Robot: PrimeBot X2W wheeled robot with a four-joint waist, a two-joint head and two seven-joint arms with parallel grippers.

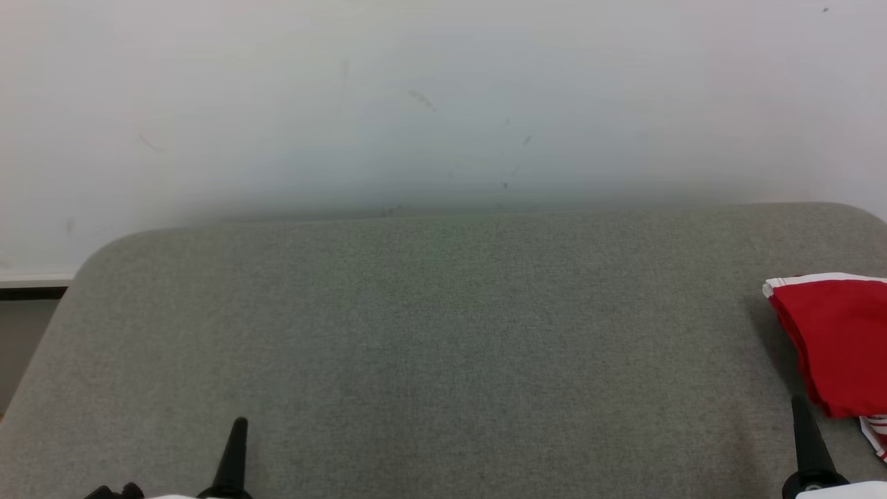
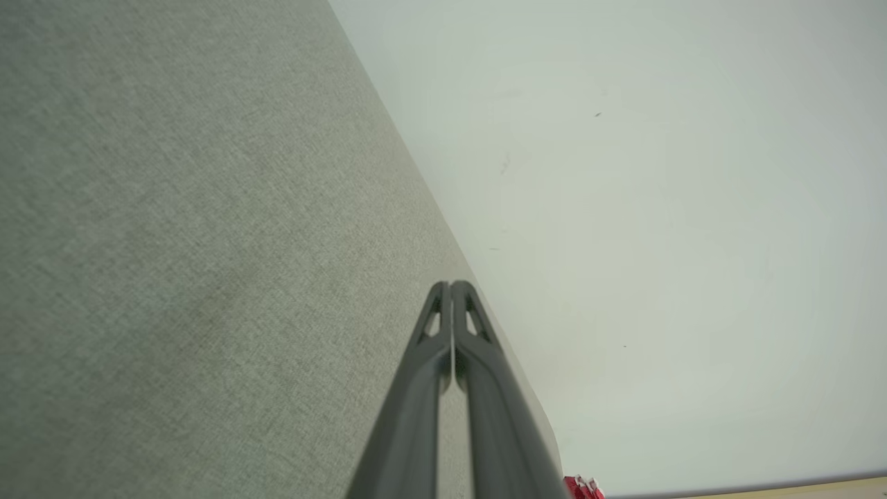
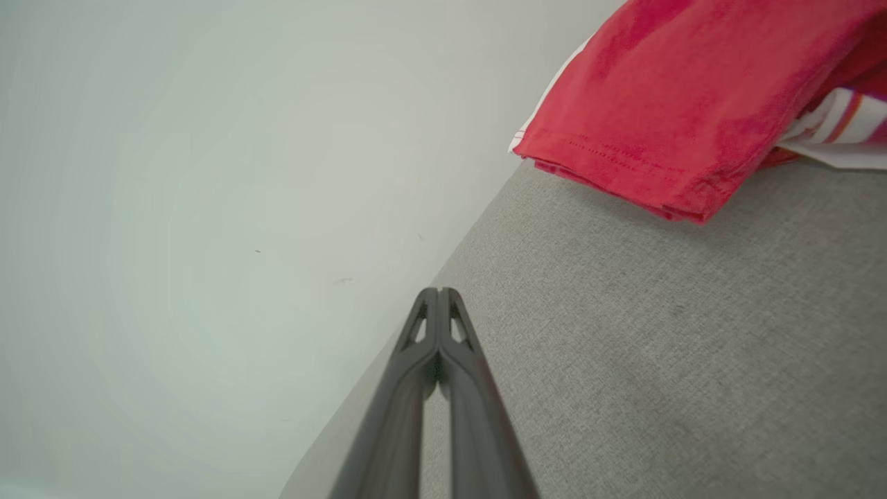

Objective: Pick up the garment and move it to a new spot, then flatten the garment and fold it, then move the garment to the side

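A big grey table (image 1: 443, 333) stands against a white wall (image 1: 443, 104). The cloth on it looks soft and a bit fuzzy.

The red garment (image 1: 838, 339) lies folded far over on the right side of the table. Some white cloth with stripes peeks out along its edges. From the right arm's own camera, the garment (image 3: 651, 104) looks neat, with a stitched hem at the front.

The left fingers (image 1: 239, 433) are pressed tight together and hold nothing. They sit low on the left, over bare table, well apart from the garment.

The right fingers (image 1: 800, 416) are pressed tight together too, and they are empty. They are close to the garment but do not touch it.
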